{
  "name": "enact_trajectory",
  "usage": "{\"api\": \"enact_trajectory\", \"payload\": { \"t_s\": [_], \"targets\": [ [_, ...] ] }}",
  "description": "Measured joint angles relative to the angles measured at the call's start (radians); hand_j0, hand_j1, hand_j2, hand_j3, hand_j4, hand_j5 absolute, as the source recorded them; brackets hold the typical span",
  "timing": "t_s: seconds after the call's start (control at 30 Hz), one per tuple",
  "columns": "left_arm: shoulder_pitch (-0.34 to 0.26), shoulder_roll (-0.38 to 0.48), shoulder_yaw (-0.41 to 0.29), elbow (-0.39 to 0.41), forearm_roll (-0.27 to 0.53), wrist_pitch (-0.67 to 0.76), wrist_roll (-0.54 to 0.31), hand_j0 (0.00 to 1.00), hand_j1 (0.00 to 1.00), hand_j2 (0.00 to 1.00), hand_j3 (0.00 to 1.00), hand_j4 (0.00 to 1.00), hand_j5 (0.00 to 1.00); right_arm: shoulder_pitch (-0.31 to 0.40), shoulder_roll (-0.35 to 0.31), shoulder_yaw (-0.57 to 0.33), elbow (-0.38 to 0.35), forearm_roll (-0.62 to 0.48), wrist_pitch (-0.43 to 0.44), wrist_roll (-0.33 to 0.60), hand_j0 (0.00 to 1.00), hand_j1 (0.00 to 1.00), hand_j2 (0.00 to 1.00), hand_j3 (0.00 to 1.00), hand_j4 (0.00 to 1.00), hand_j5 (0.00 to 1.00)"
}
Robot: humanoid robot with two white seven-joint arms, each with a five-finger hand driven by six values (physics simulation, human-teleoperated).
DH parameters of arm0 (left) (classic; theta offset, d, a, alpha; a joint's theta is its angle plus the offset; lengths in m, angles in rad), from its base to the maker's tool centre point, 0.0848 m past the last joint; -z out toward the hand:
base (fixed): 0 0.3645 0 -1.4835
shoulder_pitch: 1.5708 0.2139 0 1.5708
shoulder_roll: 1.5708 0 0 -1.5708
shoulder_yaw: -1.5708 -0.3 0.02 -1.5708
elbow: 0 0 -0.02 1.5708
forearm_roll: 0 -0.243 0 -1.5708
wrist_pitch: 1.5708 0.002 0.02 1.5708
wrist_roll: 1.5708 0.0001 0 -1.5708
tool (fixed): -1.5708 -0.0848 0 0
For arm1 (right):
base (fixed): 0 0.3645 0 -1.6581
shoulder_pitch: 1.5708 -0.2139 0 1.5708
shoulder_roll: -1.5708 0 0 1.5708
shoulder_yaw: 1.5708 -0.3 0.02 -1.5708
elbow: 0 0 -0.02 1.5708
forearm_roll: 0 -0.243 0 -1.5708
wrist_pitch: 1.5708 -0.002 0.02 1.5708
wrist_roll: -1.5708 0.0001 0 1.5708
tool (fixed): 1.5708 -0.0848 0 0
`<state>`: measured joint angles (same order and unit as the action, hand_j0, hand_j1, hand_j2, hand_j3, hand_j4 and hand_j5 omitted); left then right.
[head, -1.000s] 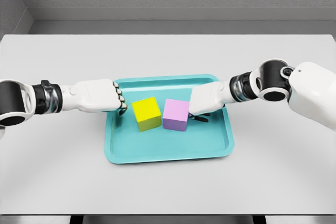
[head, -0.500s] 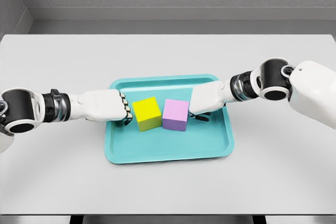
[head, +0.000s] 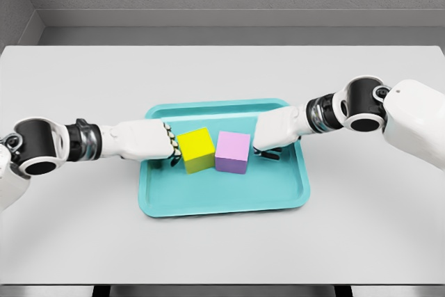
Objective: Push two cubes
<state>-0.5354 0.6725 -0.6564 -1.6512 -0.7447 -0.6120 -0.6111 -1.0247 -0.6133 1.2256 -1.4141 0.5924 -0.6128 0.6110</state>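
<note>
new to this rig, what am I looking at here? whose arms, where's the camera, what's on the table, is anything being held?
This is a simulator render, not a real photo. The camera sits on a humanoid robot's head and looks down at a grey table, so the two white arms are the robot's own.

The left hand comes in from the picture's left, the right hand from its right. Each has five fingers.

On the table lies a teal tray. In it stand a yellow cube and a pink cube, side by side and very close together.

Nothing is held. The left hand's curled fingers are at the yellow cube's outer side. The right hand is next to the pink cube's outer side. This fits pushing the cubes rather than lifting them.
</note>
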Motion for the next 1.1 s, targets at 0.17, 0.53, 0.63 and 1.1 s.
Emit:
{"api": "enact_trajectory", "payload": {
  "t_s": [0.17, 0.53, 0.63, 1.1],
  "targets": [
    [0.0, -0.002, -0.001, 0.005, -0.004, -0.001, 0.0, 0.5, 0.5, 0.5, 0.5, 0.5, 0.5, 0.0, 0.002, 0.004, 0.004, 0.001, 0.0, 0.0, 0.16, 0.16, 0.16, 0.16, 0.16, 0.16],
    [-0.003, -0.033, 0.005, 0.015, -0.011, 0.0, -0.017, 0.5, 0.5, 0.5, 0.5, 0.5, 0.5, -0.014, 0.019, 0.019, 0.02, 0.011, -0.002, -0.002, 0.16, 0.16, 0.16, 0.16, 0.16, 0.16],
    [-0.006, -0.038, 0.008, 0.016, -0.017, -0.002, -0.026, 0.5, 0.5, 0.5, 0.5, 0.5, 0.5, -0.014, 0.019, 0.019, 0.02, 0.012, -0.002, -0.002, 0.16, 0.16, 0.16, 0.16, 0.16, 0.16],
    [-0.031, -0.038, -0.013, 0.018, -0.049, 0.012, -0.022, 0.5, 0.5, 0.5, 0.5, 0.5, 0.5, -0.015, 0.029, 0.017, 0.023, 0.025, -0.002, -0.001, 0.16, 0.16, 0.16, 0.16, 0.16, 0.16]
  ]
}}
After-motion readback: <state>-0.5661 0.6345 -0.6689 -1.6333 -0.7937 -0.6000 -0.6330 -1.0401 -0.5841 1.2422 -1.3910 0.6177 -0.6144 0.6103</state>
